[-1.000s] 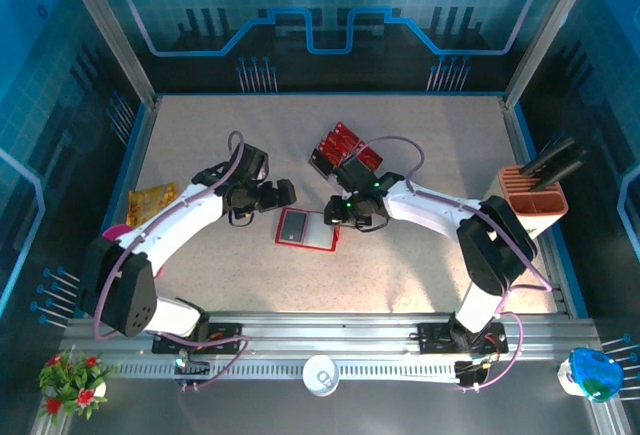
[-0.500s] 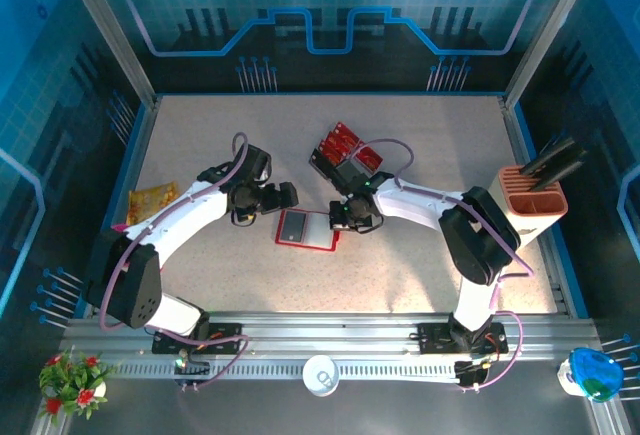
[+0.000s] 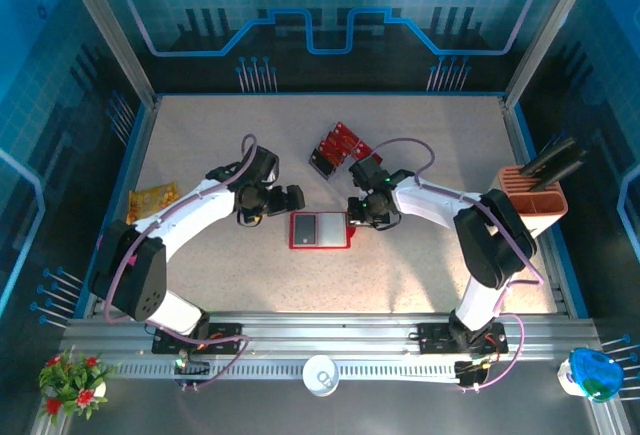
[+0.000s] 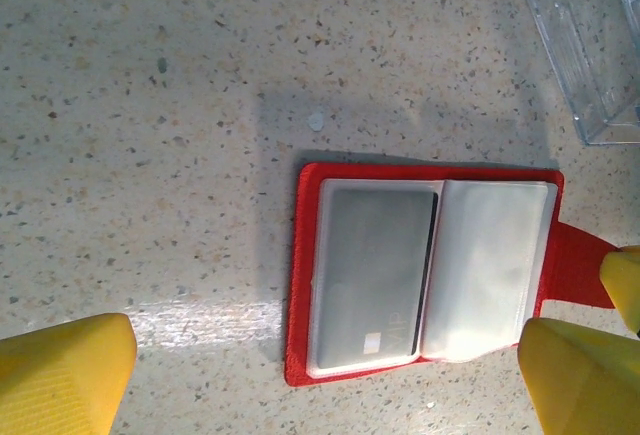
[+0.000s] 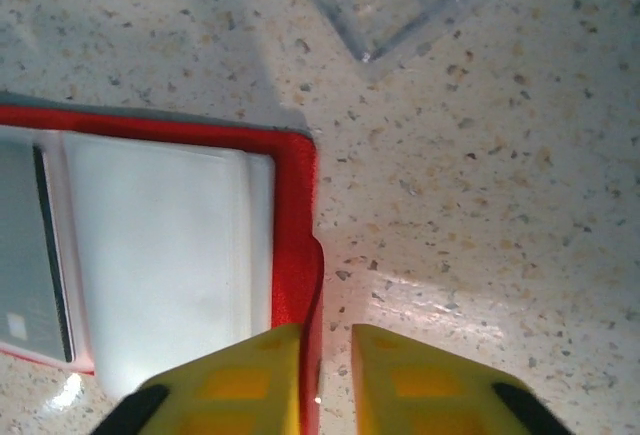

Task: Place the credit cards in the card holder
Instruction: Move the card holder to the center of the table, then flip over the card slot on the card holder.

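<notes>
The card holder [image 3: 320, 230] lies open on the table, red with pale clear pockets [image 4: 488, 260]; a grey card [image 4: 375, 270] sits in its left pocket. The red credit cards [image 3: 339, 144] lie fanned behind it. My left gripper [image 3: 292, 198] hovers at the holder's left edge, open wide, its yellow fingers [image 4: 60, 375] either side of the holder [image 4: 305, 285]. My right gripper [image 5: 325, 380] is at the holder's right edge [image 5: 298, 255], jaws slightly parted. The red flap [image 5: 318, 285] runs between them against the left finger, with bare table showing beside the right finger.
A clear plastic box [image 4: 590, 45] stands just behind the holder by the cards. A yellow-orange snack packet [image 3: 152, 199] lies at the left. A salmon-pink compartment box [image 3: 533, 198] with black items stands at the right wall. Blue walls ring the table.
The card holder has slid right and turned square to the table. Both grippers moved right with it. The right jaws closed, then parted a little.
</notes>
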